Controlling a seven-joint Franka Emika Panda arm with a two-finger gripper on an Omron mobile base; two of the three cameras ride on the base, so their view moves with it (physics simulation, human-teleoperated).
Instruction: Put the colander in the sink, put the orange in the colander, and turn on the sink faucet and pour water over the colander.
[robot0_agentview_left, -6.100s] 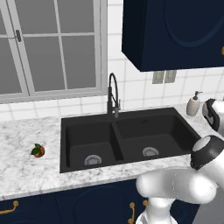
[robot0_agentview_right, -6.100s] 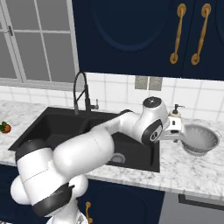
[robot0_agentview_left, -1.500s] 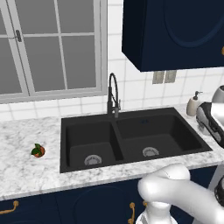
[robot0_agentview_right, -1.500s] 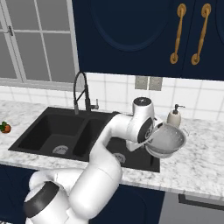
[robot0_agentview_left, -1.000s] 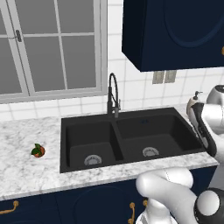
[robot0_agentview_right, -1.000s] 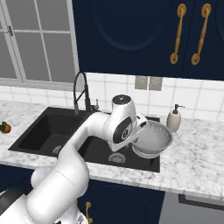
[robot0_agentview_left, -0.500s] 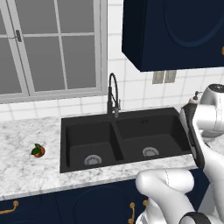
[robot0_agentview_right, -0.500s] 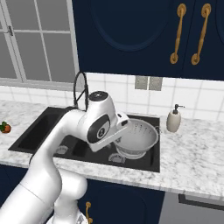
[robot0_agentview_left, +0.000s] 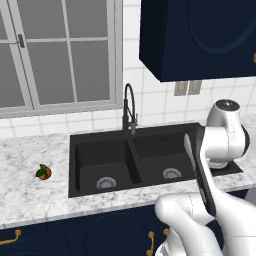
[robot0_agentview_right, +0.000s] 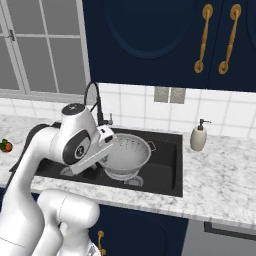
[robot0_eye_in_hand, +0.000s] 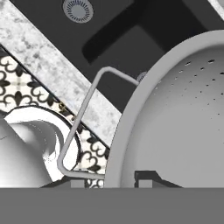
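Nearby, soap dispenser (robot0_agentview_right: 198, 137) right of sink (robot0_agentview_right: 172, 165), orange (robot0_agentview_left: 43, 172) left.

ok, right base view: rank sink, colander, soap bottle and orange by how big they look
1. sink, largest
2. colander, held over the sink's right basin by the shut gripper
3. soap bottle
4. orange, smallest, at the far left edge

The colander is lifted toward the camera, so it may look a bit bigger than it is; the order holds anyway.

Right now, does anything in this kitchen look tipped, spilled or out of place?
Nothing is spilled or broken. The silvery perforated metal colander hangs about level over the black double-basin sink, gripped at its rim by the gripper. The small orange fruit sits alone on the marble counter.
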